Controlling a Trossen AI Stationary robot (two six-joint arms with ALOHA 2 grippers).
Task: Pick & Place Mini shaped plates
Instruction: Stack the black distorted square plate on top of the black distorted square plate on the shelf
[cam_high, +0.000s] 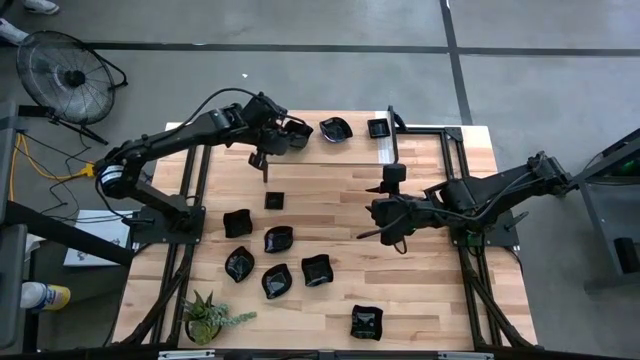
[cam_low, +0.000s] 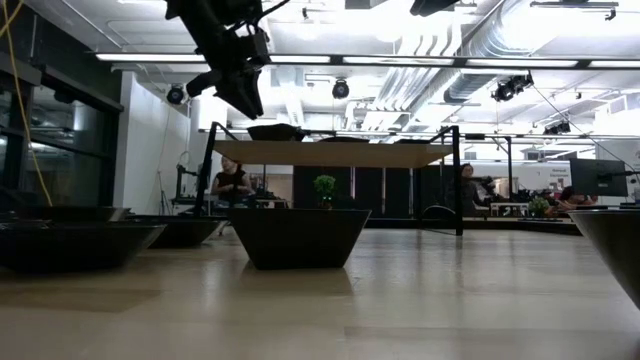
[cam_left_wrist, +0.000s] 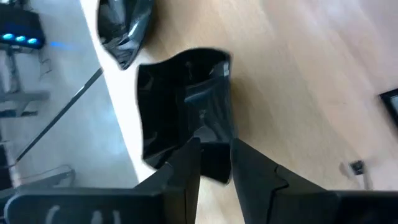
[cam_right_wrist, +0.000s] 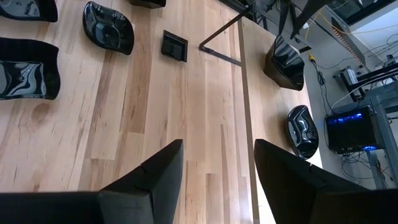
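Glossy black wavy-edged mini plate (cam_left_wrist: 183, 109) at far table edge, beside leaf-like black dish (cam_high: 336, 129). Left gripper (cam_high: 290, 135) over it, fingers (cam_left_wrist: 186, 165) parted, straddling rim; grip uncertain. Advice: lift straight, avoid dragging. Right gripper (cam_high: 388, 212) mid-table, half open, empty.

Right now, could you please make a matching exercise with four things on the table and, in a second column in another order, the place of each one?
Things:
1. potted plant
2. small square plate
3. left claw
4. right claw

Places:
A. far edge of the table, right of the wavy plate
B. over bare wood, mid-table, on the right side
C. near left corner of the table
D. far edge, at a black plate

Pairs: 1-C, 2-A, 3-D, 4-B
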